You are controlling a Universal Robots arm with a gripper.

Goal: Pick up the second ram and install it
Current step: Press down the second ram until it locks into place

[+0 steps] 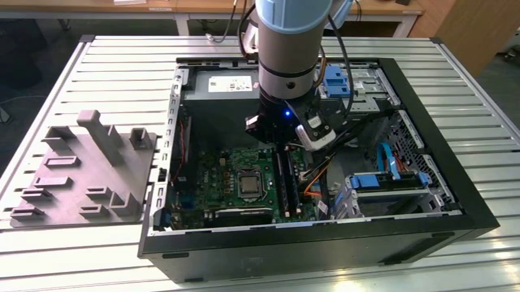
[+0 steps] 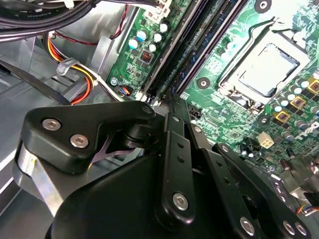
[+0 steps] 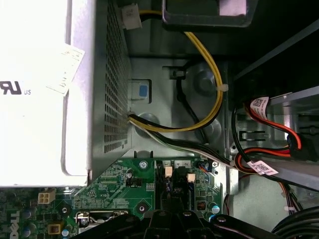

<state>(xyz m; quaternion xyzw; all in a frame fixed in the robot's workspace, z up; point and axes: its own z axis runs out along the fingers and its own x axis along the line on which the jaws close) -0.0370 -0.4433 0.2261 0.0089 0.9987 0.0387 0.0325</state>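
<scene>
The gripper (image 1: 284,146) is lowered over the memory slots (image 2: 192,37); its jaws are shut on nothing. The ram (image 1: 284,176) appears to stand in a slot beneath it. It is judged light, stiff and fragile, best held by its long edges. The processor socket (image 2: 267,68) is seen in the second wrist view, the power supply (image 3: 35,89) in the first.

A slatted metal counter (image 1: 97,67) is filling most of the exterior view. Beyond it, a wooden table (image 1: 187,7) with white legs is standing on a dark floor (image 1: 28,36).
</scene>
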